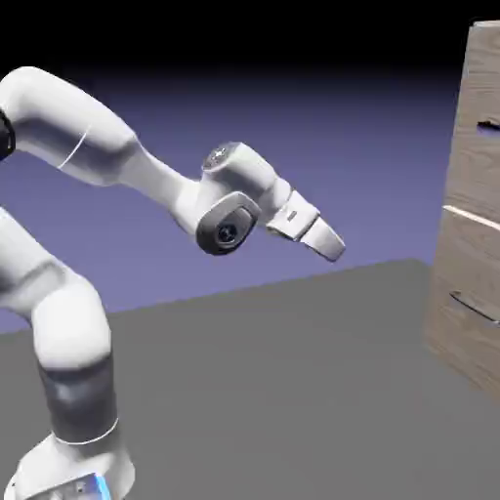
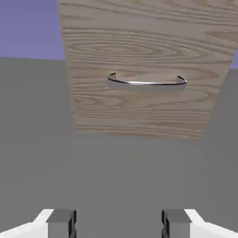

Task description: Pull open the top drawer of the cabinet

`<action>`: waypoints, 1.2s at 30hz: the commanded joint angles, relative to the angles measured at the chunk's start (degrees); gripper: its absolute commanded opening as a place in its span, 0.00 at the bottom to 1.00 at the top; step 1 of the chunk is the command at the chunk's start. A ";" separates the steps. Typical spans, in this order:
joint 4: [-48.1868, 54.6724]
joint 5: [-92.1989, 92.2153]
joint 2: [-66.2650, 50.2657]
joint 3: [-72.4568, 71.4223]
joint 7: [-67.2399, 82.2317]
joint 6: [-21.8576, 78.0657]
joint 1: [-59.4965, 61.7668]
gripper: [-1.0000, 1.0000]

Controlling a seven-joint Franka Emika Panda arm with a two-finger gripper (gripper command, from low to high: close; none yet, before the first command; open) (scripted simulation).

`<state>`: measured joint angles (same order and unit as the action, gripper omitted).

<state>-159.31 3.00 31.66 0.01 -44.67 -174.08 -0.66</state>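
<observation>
One gripper (image 2: 119, 224), fingers spread wide, nothing between them. One cabinet (image 1: 469, 229), wood-grained, at the exterior view's right, well apart from the gripper. One top drawer (image 1: 476, 117), dark-handled, on the cabinet's upper part, beyond the gripper and higher. Legible writing: none.

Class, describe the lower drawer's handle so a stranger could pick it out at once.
Find the tall wood-grain cabinet at the exterior view's right. Below the pale horizontal line across its front is the lower drawer front. Its handle is a thin, shiny bar with curved ends; the top drawer's handle sits above that line.
</observation>
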 commanded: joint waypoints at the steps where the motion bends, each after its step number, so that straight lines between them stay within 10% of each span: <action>1: 1.40 2.50 -0.83 0.01 -1.84 -0.06 0.02 0.50; 36: 50.50 89.71 -29.78 0.19 -66.08 -2.13 0.70 0.50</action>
<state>-108.81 92.71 1.89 0.19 -110.75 -176.21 0.03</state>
